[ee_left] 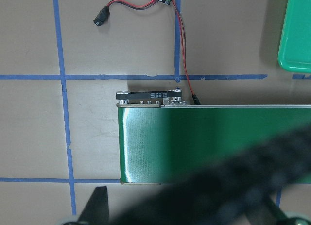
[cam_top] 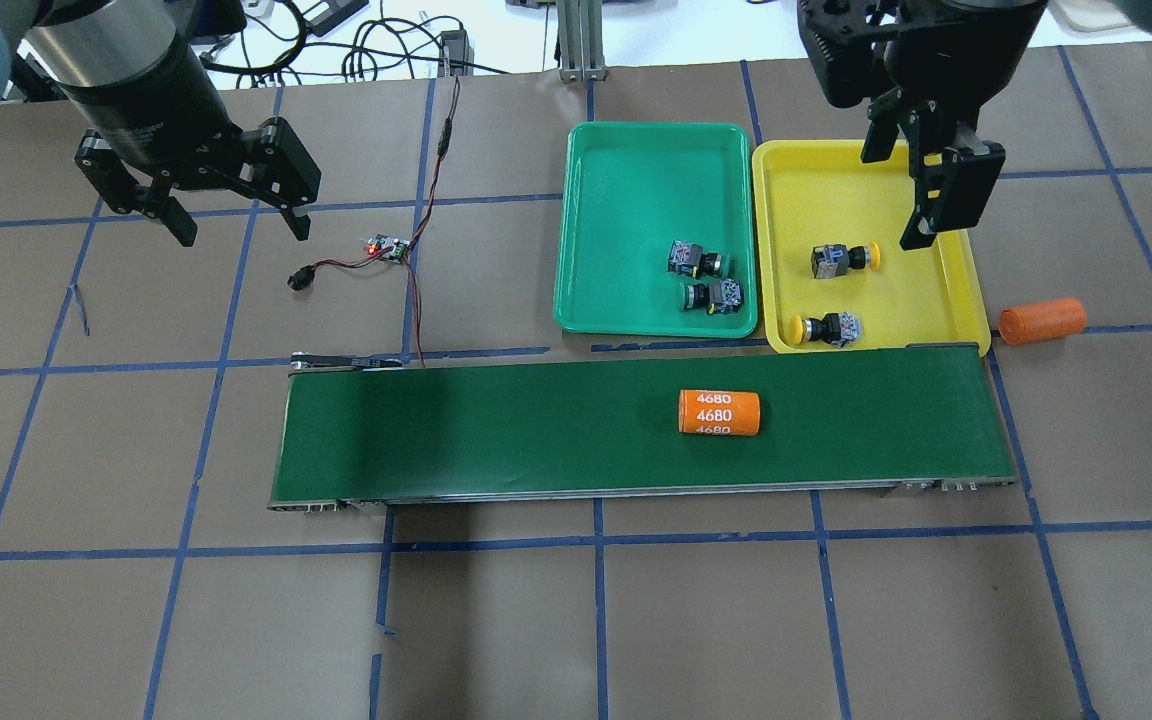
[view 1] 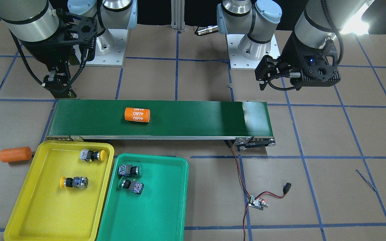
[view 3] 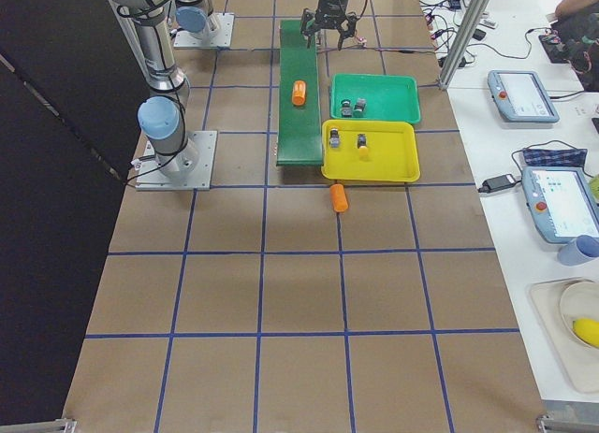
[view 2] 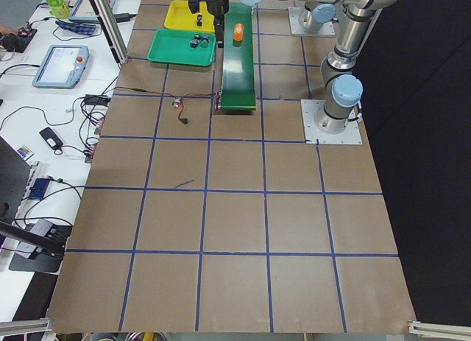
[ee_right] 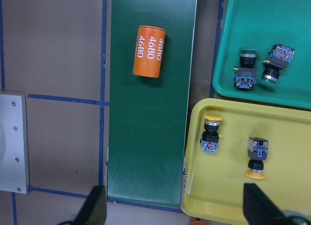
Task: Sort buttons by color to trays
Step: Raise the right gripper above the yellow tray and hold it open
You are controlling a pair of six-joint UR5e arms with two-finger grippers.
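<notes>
Two yellow buttons lie on their sides in the yellow tray. Two green buttons lie in the green tray. The right wrist view shows all of them: yellow buttons and green buttons. My right gripper hangs open and empty high over the yellow tray's side. My left gripper is open and empty, high over the table at the left, far from both trays.
A long dark-green conveyor belt lies in front of the trays, with an orange cylinder on it. A second orange cylinder lies on the table right of the yellow tray. A small controller board with wires sits near the left gripper.
</notes>
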